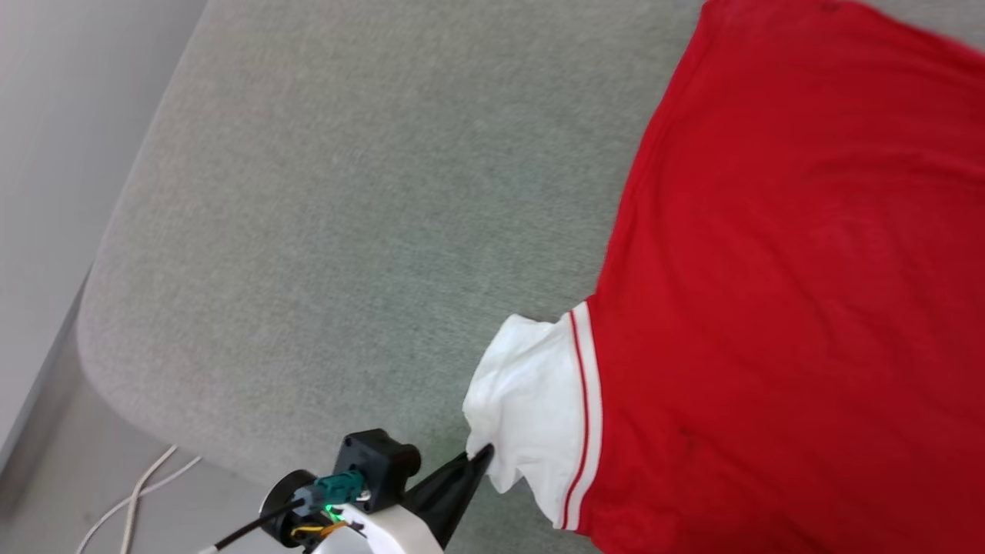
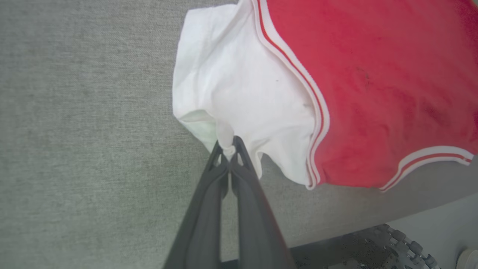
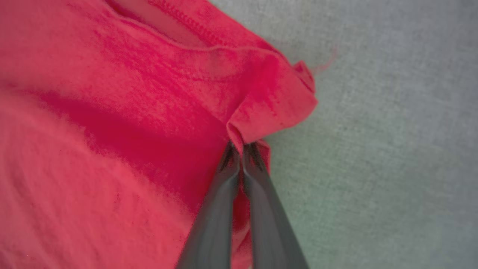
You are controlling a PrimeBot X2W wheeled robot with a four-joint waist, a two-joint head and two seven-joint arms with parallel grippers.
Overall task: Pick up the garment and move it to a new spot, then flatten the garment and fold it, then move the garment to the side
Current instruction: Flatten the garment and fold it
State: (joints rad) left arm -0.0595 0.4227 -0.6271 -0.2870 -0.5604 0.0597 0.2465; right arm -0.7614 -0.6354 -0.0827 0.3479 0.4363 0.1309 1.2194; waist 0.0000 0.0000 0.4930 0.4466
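Garment: the red garment (image 1: 785,254) is lying spread on the worktop (image 1: 346,192) with a plain red side facing up. It is taking the right part of the head view, and its far and right parts are running out of the picture.
Worktop: it is wearing a grey fabric cover, and its rounded corner is showing at the lower left of the head view. The garment is resting close to the near edge.
Sleeve: a white short sleeve (image 1: 531,392) is sticking out from the garment's left side and is lying wrinkled on the grey fabric. A red-and-white striped trim (image 1: 586,400) is running where the sleeve meets the red body.
Left end effector: the left end effector (image 1: 481,455) is coming in from the bottom edge of the head view. Its two dark fingers are pressing together and are pinching a small tuck of white cloth at the outer edge of the sleeve; the left wrist view is showing this tuck between the tips.
Right end effector: the right end effector (image 3: 242,146) is clenching a fold of red cloth at a corner of the garment, just beside bare grey fabric. A stitched hem (image 3: 186,22) is running above the fold.
Lower band: a second striped band (image 2: 422,157) is following the red edge near the worktop's edge.
Floor: two light cables (image 1: 142,488) are lying on the pale floor (image 1: 69,431) beside the corner.
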